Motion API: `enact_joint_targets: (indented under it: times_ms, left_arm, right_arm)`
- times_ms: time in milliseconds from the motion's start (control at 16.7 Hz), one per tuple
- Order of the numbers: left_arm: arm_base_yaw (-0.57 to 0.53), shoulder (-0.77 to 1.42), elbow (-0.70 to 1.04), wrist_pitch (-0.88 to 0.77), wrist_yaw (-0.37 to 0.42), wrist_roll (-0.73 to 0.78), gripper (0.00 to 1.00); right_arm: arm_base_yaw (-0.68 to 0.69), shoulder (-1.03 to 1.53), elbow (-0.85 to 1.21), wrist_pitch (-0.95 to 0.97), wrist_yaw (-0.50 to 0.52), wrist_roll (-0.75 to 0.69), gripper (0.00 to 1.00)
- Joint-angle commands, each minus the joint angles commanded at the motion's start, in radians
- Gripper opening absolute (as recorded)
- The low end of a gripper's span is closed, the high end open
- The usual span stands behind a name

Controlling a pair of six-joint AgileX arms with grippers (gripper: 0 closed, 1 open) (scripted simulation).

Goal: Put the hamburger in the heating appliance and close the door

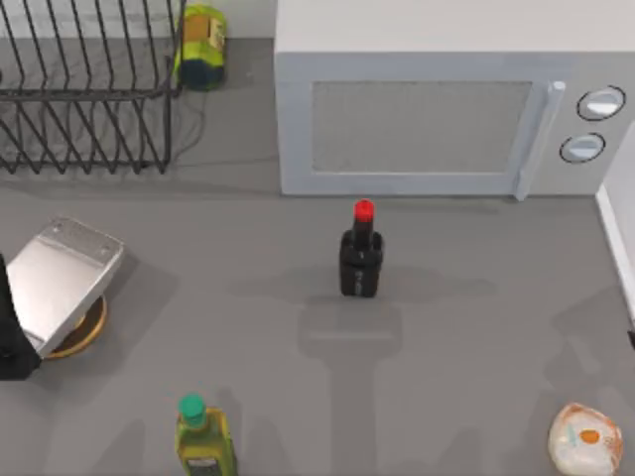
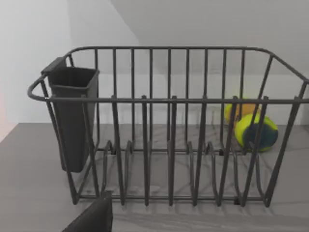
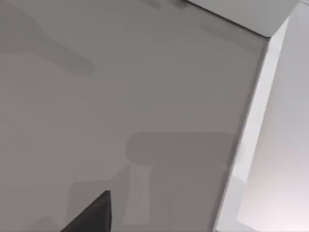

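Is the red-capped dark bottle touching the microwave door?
Apart. In the top view the red-capped dark bottle stands in front of the closed door, with a strip of bare grey table between its base and the microwave.

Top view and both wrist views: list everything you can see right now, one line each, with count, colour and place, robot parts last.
hamburger: one, cream-tan with an orange patch, near right corner of the table.
microwave: one, pale grey, far side toward the right; door shut.
dark bottle: one, black with red cap, upright in front of the microwave.
green-capped bottle: one, yellow-green, near edge, left of centre.
lying bottle: one, yellow-green, far side beside the rack.
wire rack: one, black, far left; dark cup hangs on it.
scale: one, silver on a tan base, left.
table: one, grey.
left arm: black, left edge.
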Motion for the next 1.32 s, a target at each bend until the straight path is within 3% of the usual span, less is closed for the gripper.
enact_joint_targets:
  times_ms: [300, 660, 1140, 1320]
  left_arm:
    - [0.0, 0.0, 0.0, 0.0, 0.0, 0.0, 1.0]
    - [0.0, 0.0, 0.0, 0.0, 0.0, 0.0, 1.0]
    - [0.0, 0.0, 0.0, 0.0, 0.0, 0.0, 1.0]
    - [0.0, 0.0, 0.0, 0.0, 0.0, 0.0, 1.0]
  right_arm:
    - [0.142, 0.453, 0.229, -0.295, -0.004, -0.188, 1.0]
    - [0.259, 0.789, 0.437, -0.524, 0.002, -0.349, 1.0]
    - [0.275, 0.842, 0.47, -0.556, 0.005, -0.376, 1.0]
    - [0.278, 0.879, 0.433, -0.488, 0.005, -0.376, 1.0]
